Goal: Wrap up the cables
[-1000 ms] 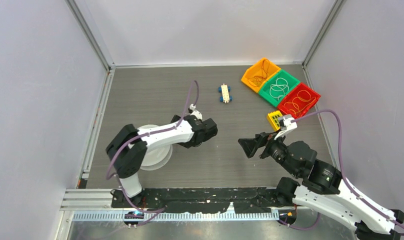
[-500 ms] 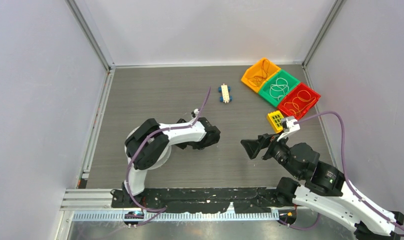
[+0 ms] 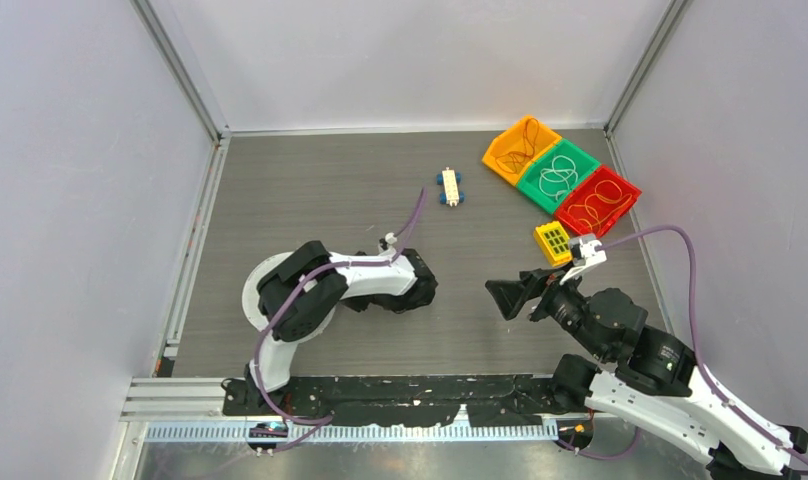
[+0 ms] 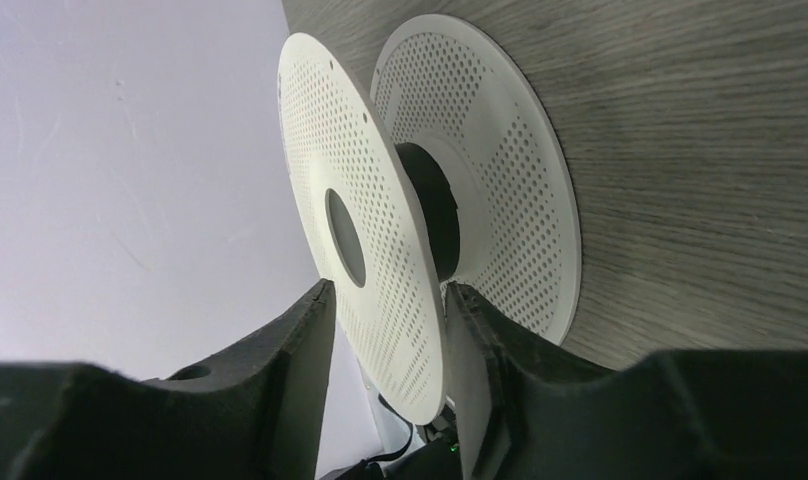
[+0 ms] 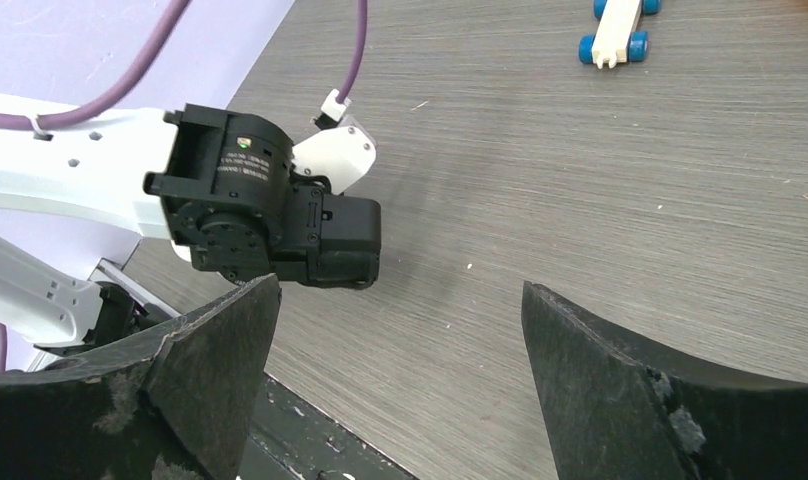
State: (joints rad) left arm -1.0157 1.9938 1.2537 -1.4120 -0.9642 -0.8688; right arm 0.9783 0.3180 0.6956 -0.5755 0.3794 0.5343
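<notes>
The cables point(image 3: 558, 178) lay as thin white loops, loosely tangled in the green bin point(image 3: 583, 158), well apart from both arms. The left gripper point(image 4: 385, 300) was closing on one flange of a white perforated spool point(image 4: 500, 200). The right gripper point(image 5: 400, 300) hung spread wide above the table.

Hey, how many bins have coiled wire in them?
3: the orange bin, the green bin beside it, and the red bin, in a row at the far right.

You are operating in a robotics lab test cell. Evidence: plain pale walls point(image 3: 80, 200) on aluminium framing point(image 3: 187, 80) enclose a grey wood-grain table point(image 3: 310, 180); the left arm point(image 3: 365, 275) and right arm point(image 3: 670, 405) are bolted to a black-taped rail point(image 3: 410, 410) at its near edge; three coloured bins point(image 3: 581, 152) sit at the far right.
</notes>
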